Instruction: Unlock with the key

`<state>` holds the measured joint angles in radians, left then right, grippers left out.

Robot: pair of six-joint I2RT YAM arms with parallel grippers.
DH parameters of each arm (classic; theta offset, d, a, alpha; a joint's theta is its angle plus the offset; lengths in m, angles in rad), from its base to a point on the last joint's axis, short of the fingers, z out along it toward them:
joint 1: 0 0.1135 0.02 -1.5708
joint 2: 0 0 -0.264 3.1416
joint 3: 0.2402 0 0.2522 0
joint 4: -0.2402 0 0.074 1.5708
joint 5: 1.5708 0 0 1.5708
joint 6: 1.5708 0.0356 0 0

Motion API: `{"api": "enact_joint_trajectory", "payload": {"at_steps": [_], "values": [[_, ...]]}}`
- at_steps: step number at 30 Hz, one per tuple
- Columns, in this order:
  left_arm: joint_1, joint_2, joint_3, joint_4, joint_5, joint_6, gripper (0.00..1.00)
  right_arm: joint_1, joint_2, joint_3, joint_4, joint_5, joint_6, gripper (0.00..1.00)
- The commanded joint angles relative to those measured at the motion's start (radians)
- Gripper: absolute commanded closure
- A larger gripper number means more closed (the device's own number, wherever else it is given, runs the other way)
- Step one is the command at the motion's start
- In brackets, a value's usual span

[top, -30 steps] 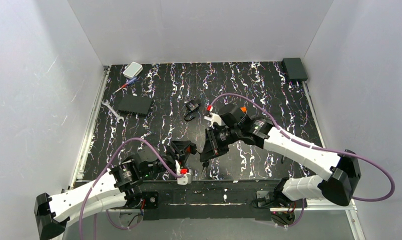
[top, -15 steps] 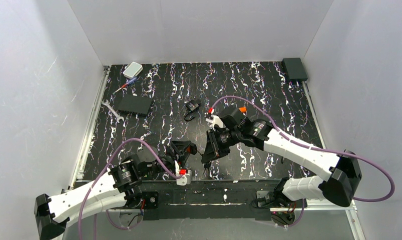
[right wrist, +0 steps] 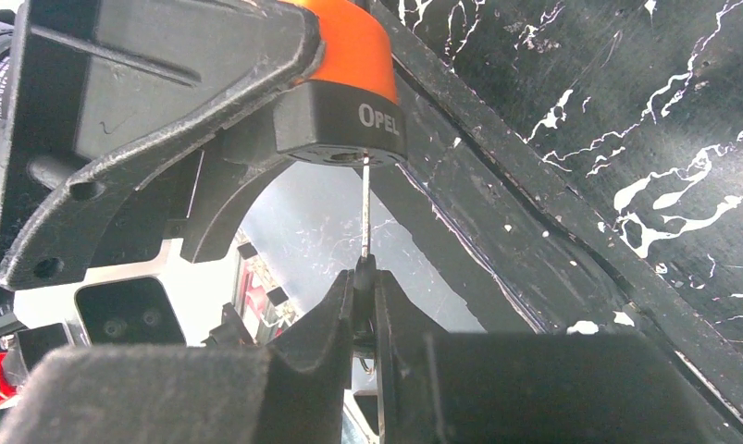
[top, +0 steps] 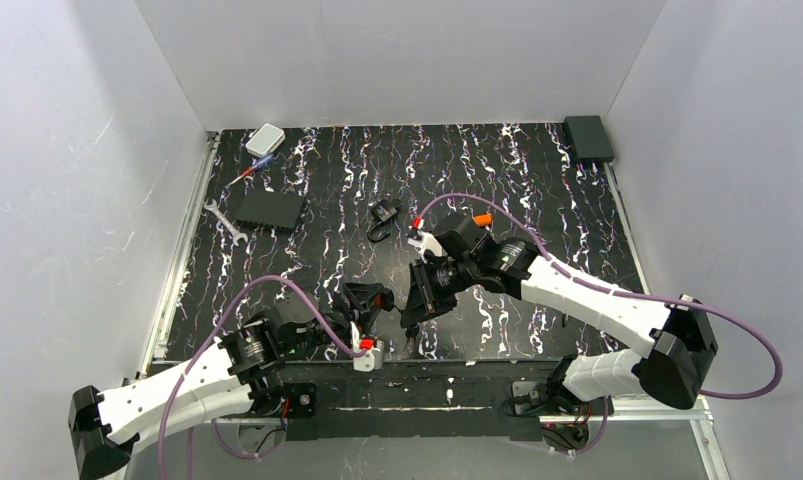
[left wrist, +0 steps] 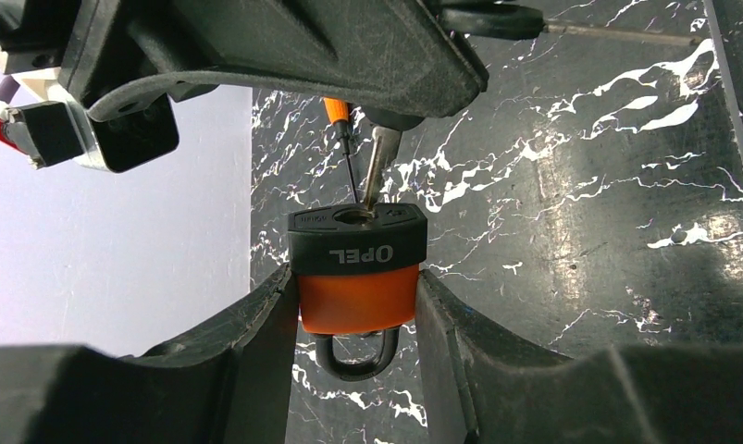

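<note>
My left gripper (left wrist: 353, 319) is clenched on the sides of the orange padlock (left wrist: 356, 245). My right gripper (right wrist: 365, 298), just below the padlock, pinches the key (right wrist: 365, 208) by its head. The blade tip is at the padlock's keyhole (left wrist: 352, 215). I judge insertion has not yet begun; next I must push straight in, then turn.

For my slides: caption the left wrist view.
Left pincer clamps the orange OPEL padlock while the key meets its keyhole.

The orange padlock (left wrist: 356, 277) bears "OPEL" in pale letters on its black base.
</note>
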<state>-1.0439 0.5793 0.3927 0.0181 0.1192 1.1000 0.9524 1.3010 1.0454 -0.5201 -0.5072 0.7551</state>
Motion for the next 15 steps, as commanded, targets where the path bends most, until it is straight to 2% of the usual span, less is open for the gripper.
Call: {"api": "enact_joint_trajectory", "payload": {"at_steps": [1,15], "values": [[-0.005,0.001,0.02,0.048,0.001,0.004,1.0,0.007,-0.004,0.062,0.024,-0.002,-0.014,0.99],[-0.005,-0.006,0.02,0.043,0.016,-0.002,1.0,0.008,0.007,0.055,0.031,-0.001,-0.017,0.99]]}}
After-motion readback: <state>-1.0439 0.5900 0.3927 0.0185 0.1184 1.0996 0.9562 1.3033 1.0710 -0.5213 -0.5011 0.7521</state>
